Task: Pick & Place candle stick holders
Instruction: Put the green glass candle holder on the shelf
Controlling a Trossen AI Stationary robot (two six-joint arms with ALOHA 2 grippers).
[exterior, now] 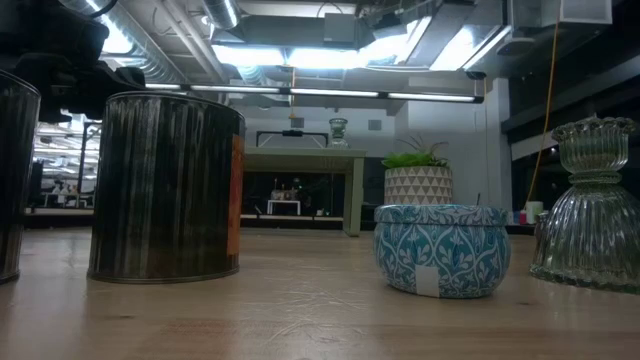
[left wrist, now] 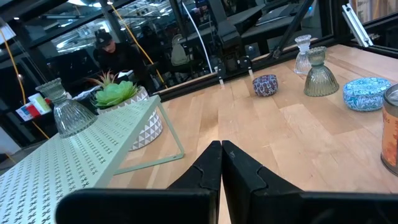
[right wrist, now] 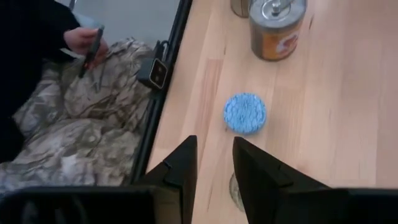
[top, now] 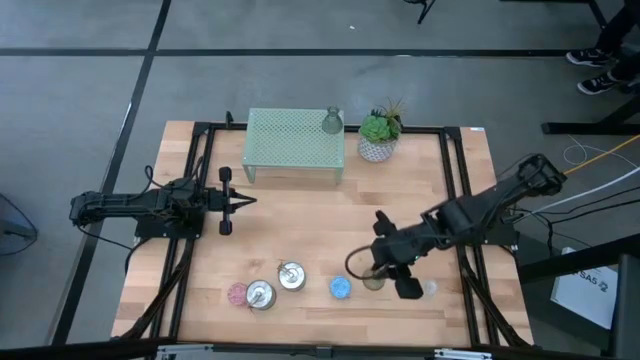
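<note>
Pale wooden table [top: 300, 240] carries a round patterned blue holder [top: 341, 287].

Place: a robot lab or workshop.
Ceiling: bare silver pipes [exterior: 180, 60] and long bright lights [exterior: 300, 55].
Floor: plain grey concrete [top: 300, 80].
Table: light wooden top [top: 300, 230] with a black metal frame [top: 455, 180].
Far room: dark machine racks [left wrist: 261, 25], and a person in dark clothes [left wrist: 115, 56].

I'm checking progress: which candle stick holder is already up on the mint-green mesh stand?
The smoky grey-green glass candle stick holder, standing at the corner of the mint-green mesh stand nearest the potted green plant; all the others sit on the wooden table.
</note>
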